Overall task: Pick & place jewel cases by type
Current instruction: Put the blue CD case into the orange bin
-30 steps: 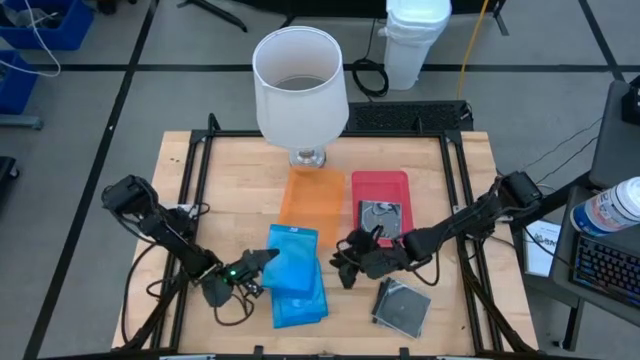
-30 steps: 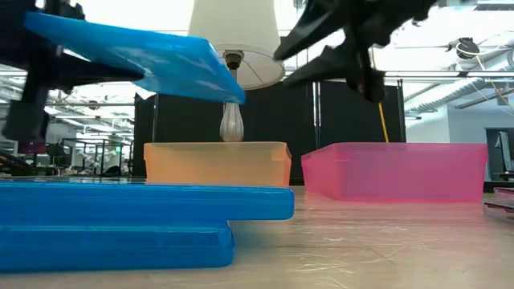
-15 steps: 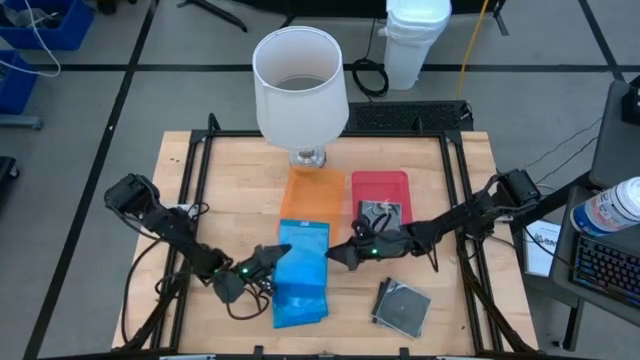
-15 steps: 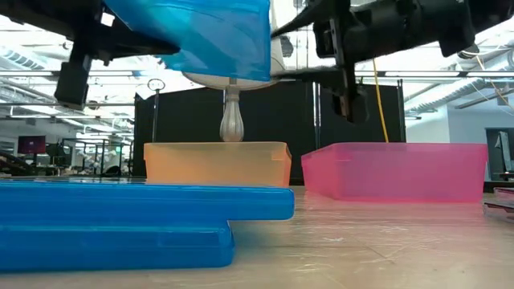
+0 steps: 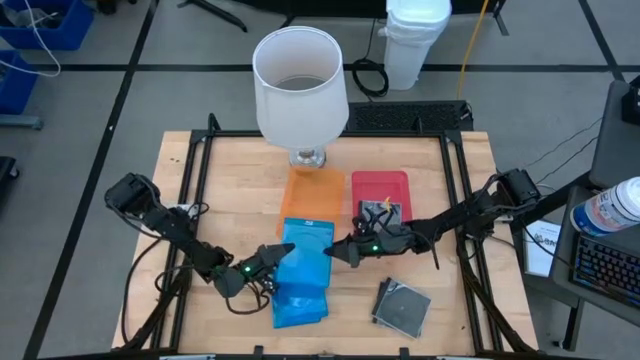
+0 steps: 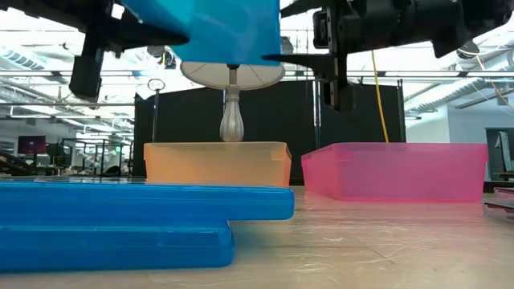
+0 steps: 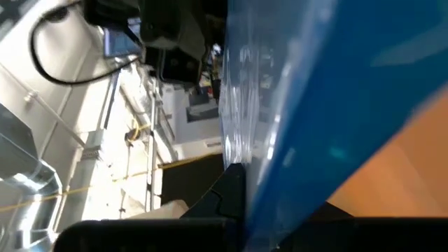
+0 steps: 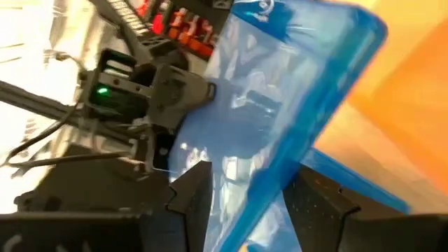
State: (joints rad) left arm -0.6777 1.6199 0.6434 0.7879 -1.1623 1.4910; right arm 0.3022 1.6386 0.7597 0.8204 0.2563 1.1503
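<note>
**Blue case mid-air between both grippers**

Left gripper (image 5: 268, 262) is clamped on the lifted blue jewel case (image 5: 305, 245), above the blue stack (image 5: 300, 295), its long axis pointing toward the orange tray (image 5: 312, 192). Right gripper (image 5: 340, 250) is spread, fingers apparently straddling the case's far edge. Its top logo is unreadable.

- The left tool (image 5: 268, 262) carries a raised blue case (image 5: 305, 240) above the surface (image 5: 230, 190); the right tool (image 5: 338, 250) stands just beside that case's far edge, blocking that side.
- Ahead of the left tool lies the orange tray (image 5: 312, 193), with the lamp (image 5: 300, 85) just beyond it.
- Below the left tool, stacked blue cases (image 5: 300, 295) cover the wood.
- On the near side of the right tool, a small stack of clear cases (image 5: 402, 306) lies on otherwise bare wood.
</note>
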